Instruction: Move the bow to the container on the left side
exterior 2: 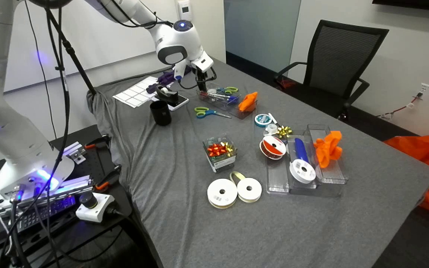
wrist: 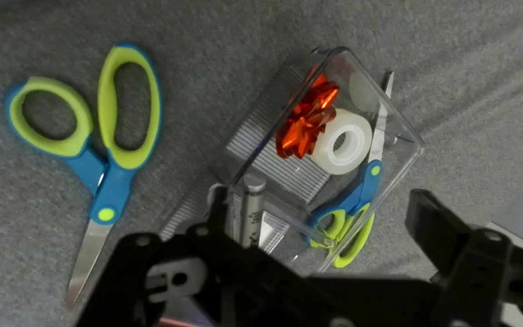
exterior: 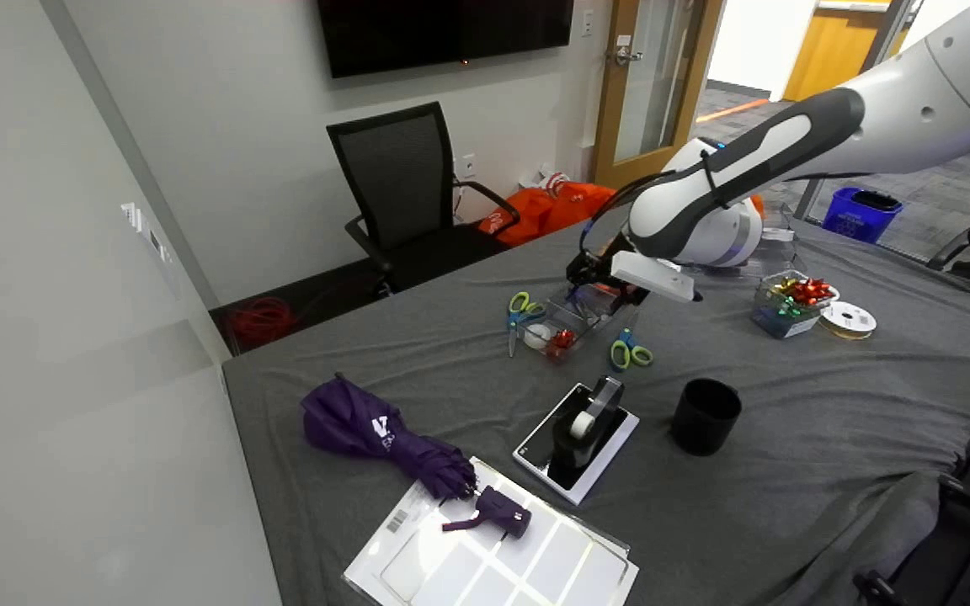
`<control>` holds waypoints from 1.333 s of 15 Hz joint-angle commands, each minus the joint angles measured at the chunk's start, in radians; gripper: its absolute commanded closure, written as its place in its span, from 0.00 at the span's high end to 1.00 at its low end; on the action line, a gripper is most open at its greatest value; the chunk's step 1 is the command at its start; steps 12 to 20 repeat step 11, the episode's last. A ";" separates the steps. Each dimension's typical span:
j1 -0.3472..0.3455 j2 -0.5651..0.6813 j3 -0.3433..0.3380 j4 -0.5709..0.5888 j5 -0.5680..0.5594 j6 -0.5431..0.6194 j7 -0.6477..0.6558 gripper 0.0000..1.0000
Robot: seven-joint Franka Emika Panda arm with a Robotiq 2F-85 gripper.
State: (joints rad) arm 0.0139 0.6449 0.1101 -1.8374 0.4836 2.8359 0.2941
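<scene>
Bow (wrist: 307, 120), red and shiny, and we have it inside the clear tray (wrist: 295, 175), just beside the white tape (wrist: 345, 145) and partly overlapping it from the wrist's angle. In an exterior view we pick the bow (exterior: 563, 338) out at the tray's near end. The claw (wrist: 318, 195) is wide, jaws well apart at left and right, and we see the bow's compartment through the gap. Both exterior views put the claw down over the tray; whether it touches, we cannot tell.

Left in the wrist view, scissors (wrist: 111, 195) lie flat on the grey cloth (wrist: 211, 59); on the tray's right, a 2nd pair (wrist: 368, 181), seen partly through the clear wall. A pen (wrist: 253, 209) peeks out at the compartment's near left, partly hidden by the claw.

Out wide, in an exterior view, we spot a black mug (exterior: 706, 417) upright on the near right, a dispenser (exterior: 573, 433) on a slab (exterior: 611, 442) to its left, and farther left a purple umbrella (exterior: 350, 421), its handle (exterior: 503, 511) on white sheets (exterior: 426, 564). In an exterior view, we get an orange piece (exterior 2: 248, 102) at the tray's right end, a box (exterior 2: 225, 163) of bows (exterior 2: 217, 149) on the near side and, nearer again, 2 white spools (exterior 2: 222, 191) side by side.
</scene>
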 commanded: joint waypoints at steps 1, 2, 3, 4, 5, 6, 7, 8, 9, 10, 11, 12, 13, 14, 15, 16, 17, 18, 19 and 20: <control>-0.064 -0.133 0.018 -0.148 -0.039 0.012 -0.134 1.00; -0.076 -0.157 0.012 -0.171 -0.059 0.007 -0.173 1.00; -0.086 -0.182 0.002 -0.193 -0.084 -0.007 -0.207 1.00; -0.097 -0.207 -0.007 -0.213 -0.102 -0.021 -0.231 1.00; -0.108 -0.223 -0.011 -0.228 -0.123 -0.023 -0.259 1.00; -0.117 -0.244 -0.020 -0.245 -0.145 -0.033 -0.283 1.00; -0.131 -0.264 -0.022 -0.260 -0.158 -0.045 -0.311 1.00; -0.141 -0.282 -0.027 -0.275 -0.172 -0.056 -0.335 1.00; -0.151 -0.296 -0.028 -0.289 -0.177 -0.054 -0.356 1.00; -0.155 -0.307 -0.033 -0.302 -0.187 -0.053 -0.372 1.00; -0.153 -0.318 -0.044 -0.316 -0.201 -0.044 -0.378 1.00; -0.153 -0.318 -0.044 -0.316 -0.201 -0.044 -0.378 1.00; -0.153 -0.318 -0.044 -0.316 -0.201 -0.044 -0.378 1.00; -0.153 -0.318 -0.044 -0.316 -0.201 -0.044 -0.378 1.00; -0.153 -0.318 -0.044 -0.316 -0.201 -0.044 -0.378 1.00; -0.153 -0.318 -0.044 -0.316 -0.201 -0.044 -0.378 1.00; -0.153 -0.318 -0.044 -0.316 -0.201 -0.044 -0.378 1.00; -0.153 -0.318 -0.044 -0.316 -0.201 -0.044 -0.378 1.00; -0.153 -0.318 -0.044 -0.316 -0.201 -0.044 -0.378 1.00; -0.153 -0.318 -0.044 -0.316 -0.201 -0.044 -0.378 1.00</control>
